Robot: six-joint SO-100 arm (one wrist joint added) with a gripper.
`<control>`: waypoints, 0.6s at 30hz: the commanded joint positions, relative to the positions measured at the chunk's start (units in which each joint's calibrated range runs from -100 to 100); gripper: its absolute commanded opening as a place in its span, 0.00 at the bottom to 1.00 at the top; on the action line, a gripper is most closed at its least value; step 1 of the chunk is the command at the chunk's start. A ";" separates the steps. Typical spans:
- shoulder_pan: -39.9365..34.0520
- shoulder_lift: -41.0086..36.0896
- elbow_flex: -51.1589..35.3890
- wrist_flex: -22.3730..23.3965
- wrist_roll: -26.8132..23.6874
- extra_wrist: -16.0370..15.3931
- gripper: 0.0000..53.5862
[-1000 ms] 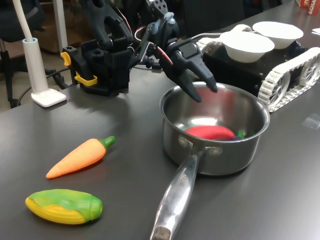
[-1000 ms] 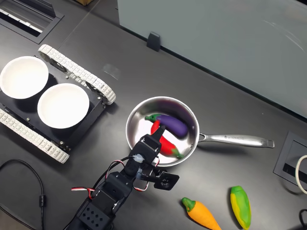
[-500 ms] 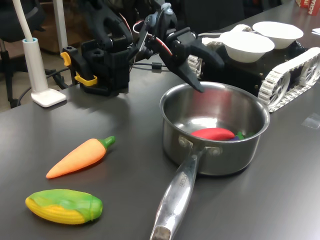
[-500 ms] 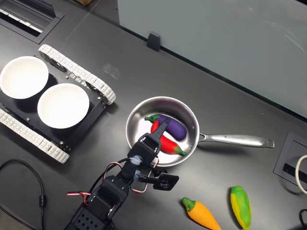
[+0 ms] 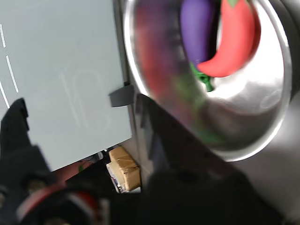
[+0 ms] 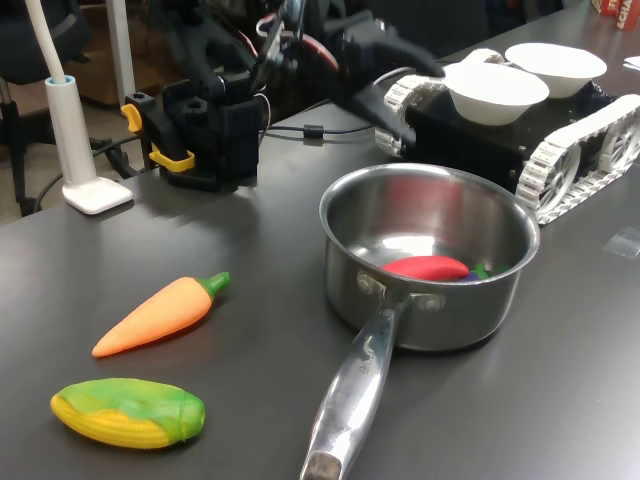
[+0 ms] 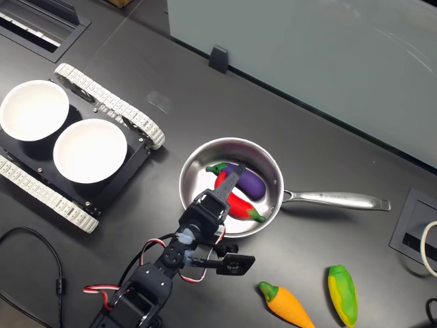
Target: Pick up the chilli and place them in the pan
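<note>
The red chilli (image 6: 425, 267) lies inside the steel pan (image 6: 430, 325), beside a purple eggplant (image 7: 247, 180). In the second exterior view the chilli (image 7: 239, 203) sits in the middle of the pan (image 7: 203, 162). The wrist view shows the chilli (image 5: 232, 44) and the eggplant (image 5: 198, 28) in the pan (image 5: 262, 117) below. My gripper (image 6: 405, 60) is blurred and high above the pan's far rim, holding nothing. In the second exterior view the gripper (image 7: 229, 182) overlaps the pan. In the wrist view the gripper (image 5: 79, 105) has its fingers wide apart, so it is open.
An orange carrot (image 6: 160, 315) and a yellow-green corn cob (image 6: 128, 412) lie on the dark table at the first exterior view's left. Two white bowls (image 6: 495, 90) sit on a tracked vehicle behind the pan. The pan's long handle (image 6: 350, 400) points to the front edge.
The gripper has risen from just over the pan's far rim and pulled back toward the arm base. The chilli stays in the pan.
</note>
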 commanded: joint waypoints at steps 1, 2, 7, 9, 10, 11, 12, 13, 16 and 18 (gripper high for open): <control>0.03 -3.98 -9.40 2.58 1.27 0.94 0.49; -0.54 -4.65 -9.94 3.09 1.37 0.94 0.47; -1.57 -7.94 -13.21 6.59 1.42 0.85 0.38; -1.80 -8.78 -14.76 8.38 1.66 0.85 0.34; -1.92 -9.29 -15.57 9.23 1.66 0.85 0.33; -2.03 -9.88 -16.12 10.08 1.61 0.85 0.31; -2.49 -10.55 -16.57 10.85 1.81 0.85 0.29; -2.95 -11.31 -17.12 11.79 1.90 0.85 0.26; -3.87 -13.00 -18.66 13.92 2.00 0.77 0.18; -4.21 -13.76 -19.94 15.54 2.00 0.77 0.13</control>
